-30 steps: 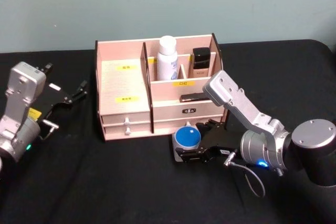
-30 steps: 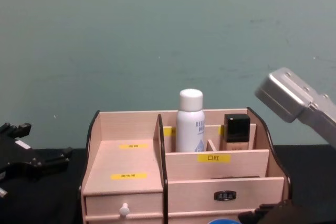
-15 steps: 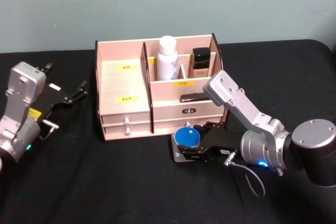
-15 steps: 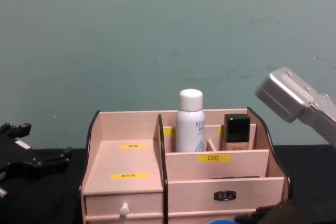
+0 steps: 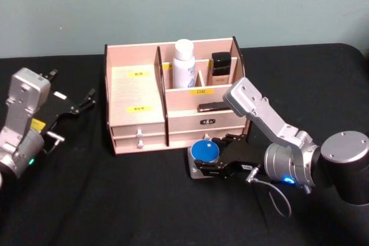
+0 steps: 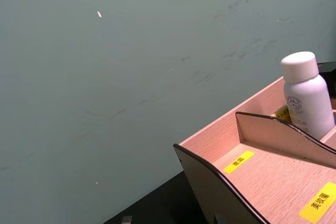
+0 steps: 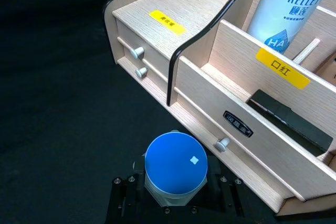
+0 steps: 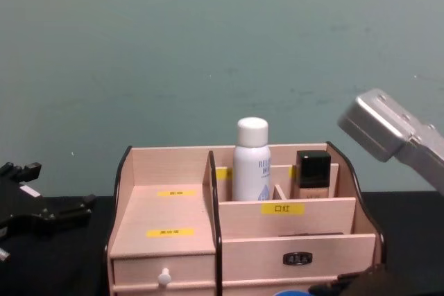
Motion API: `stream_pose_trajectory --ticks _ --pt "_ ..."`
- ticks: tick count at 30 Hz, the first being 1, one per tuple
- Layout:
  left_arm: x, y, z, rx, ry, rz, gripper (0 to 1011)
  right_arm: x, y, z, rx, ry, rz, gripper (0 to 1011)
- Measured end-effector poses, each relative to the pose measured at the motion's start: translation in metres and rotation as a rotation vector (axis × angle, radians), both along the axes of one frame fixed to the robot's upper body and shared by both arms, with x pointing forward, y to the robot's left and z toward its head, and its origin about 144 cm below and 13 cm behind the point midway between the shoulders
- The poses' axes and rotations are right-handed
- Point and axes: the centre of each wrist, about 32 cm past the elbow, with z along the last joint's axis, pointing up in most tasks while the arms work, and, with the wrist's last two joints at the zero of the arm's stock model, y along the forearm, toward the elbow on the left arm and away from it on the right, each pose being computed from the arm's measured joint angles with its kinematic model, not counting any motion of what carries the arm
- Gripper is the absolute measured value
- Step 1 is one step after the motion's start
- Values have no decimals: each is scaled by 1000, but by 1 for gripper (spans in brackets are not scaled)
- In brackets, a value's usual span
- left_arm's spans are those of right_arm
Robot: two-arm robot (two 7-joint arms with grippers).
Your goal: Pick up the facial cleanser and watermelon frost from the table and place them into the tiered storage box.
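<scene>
I have the right gripper [image 7: 176, 187] clamped on the blue-lidded jar [image 7: 176, 161], which may clip the box [image 5: 135, 93] front if lifted low; the left gripper [image 5: 72, 105] sits open by the tabletop's left edge.

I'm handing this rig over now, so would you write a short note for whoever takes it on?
The right gripper has its fingers closed on the blue-lidded jar. The jar sits on the black table, just in front of the drawers of the tiered storage box.
The left gripper is open and empty, parked to the box's left.
Done: a white bottle stands in the box's rear compartment, with a black-capped bottle beside it.
Left: lift the jar, set it in a free compartment and release it.
</scene>
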Motion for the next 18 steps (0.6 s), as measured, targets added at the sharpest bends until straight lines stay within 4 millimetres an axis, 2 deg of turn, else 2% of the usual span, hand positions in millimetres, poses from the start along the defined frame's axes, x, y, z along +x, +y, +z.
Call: stream_pose_trajectory --ticks 8,18 --pt "0 0 0 0 0 0 1010 -1 -1 8 22 -19 29 711" --pt "0 0 0 0 0 0 1010 -2 5 36 54 -73 89 712"
